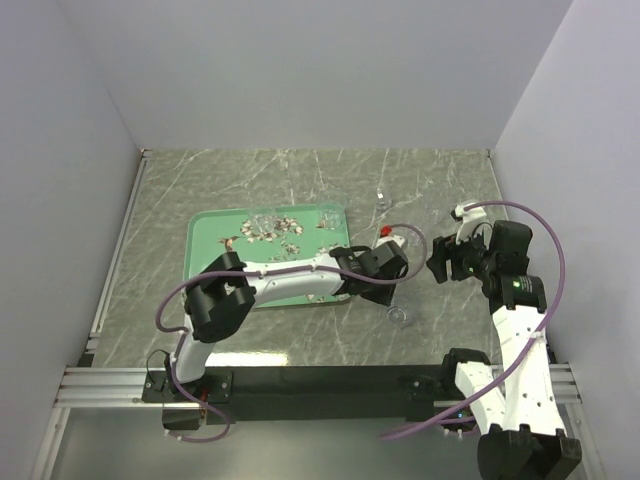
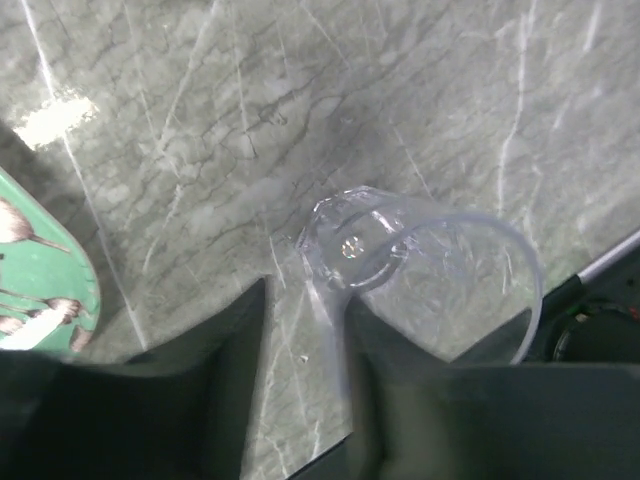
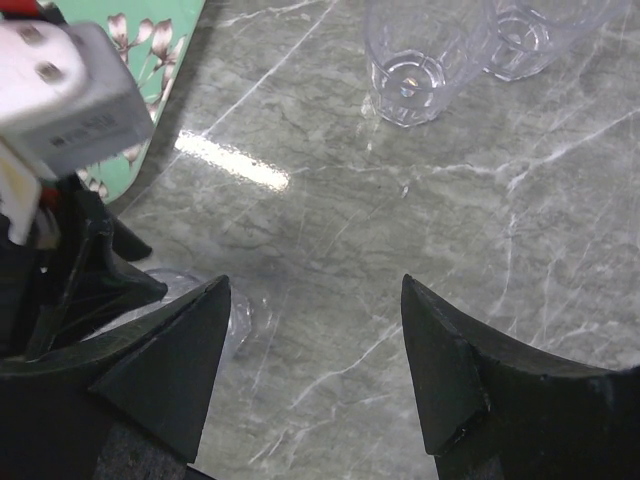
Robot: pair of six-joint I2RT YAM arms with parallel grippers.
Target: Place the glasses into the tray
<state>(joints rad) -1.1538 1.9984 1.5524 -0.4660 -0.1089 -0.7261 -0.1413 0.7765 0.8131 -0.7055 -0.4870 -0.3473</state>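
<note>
Glass (image 1: 398, 317): stands upright on the table (image 1: 300, 180) just right of the tray (image 1: 205, 250); sits at the left gripper (image 2: 305, 295), jaws apart astride its near wall, not yet clamped; spread right gripper (image 3: 315, 290) farther off.

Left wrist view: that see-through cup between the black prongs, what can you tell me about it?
The glass is a small, clear, colourless tumbler with no stem, a thick faceted bottom and a thin round rim. It looks empty. It seems to stand upright, mouth up, on the grey marbled table, outside the green tray. The left gripper straddles its near wall, one finger apparently inside and one outside. They do not pinch it yet.
</note>
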